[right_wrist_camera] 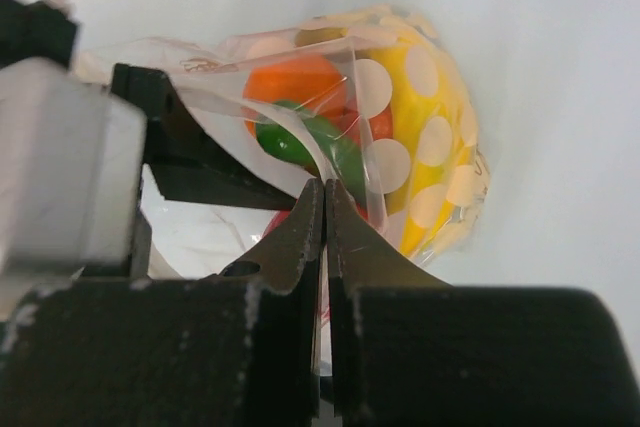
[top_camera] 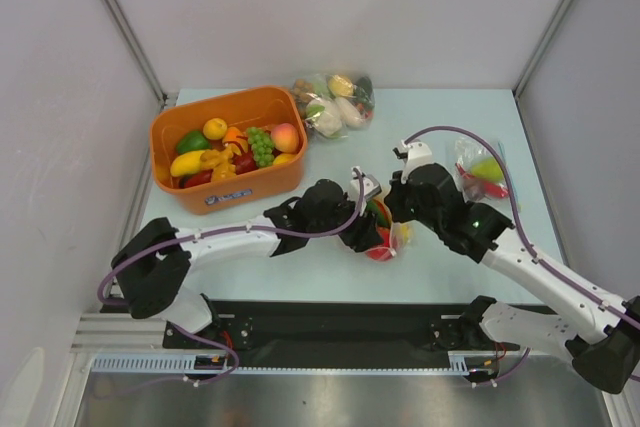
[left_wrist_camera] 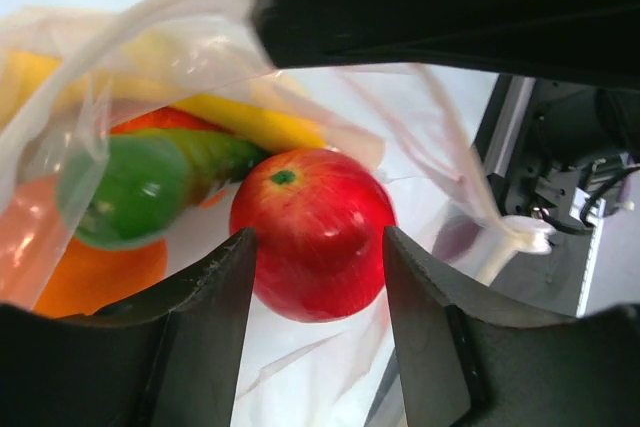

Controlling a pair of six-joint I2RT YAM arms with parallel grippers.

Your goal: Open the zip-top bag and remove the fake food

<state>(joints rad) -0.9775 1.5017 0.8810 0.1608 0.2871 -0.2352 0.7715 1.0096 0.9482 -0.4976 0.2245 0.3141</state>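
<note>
Left gripper flanks red apple inside zip-top bag, grip unclear; right gripper pinches its edge.

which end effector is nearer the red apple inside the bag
Left. The left end effector is inside the zip-top bag, straddling the red apple; the right end effector pinches the bag's rim, farther off.

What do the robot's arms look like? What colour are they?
The left arm and right arm are white tubes with black joints. A purple cable loops along each. The right arm shows a green light. The fingers are black and wedge-shaped.
</note>
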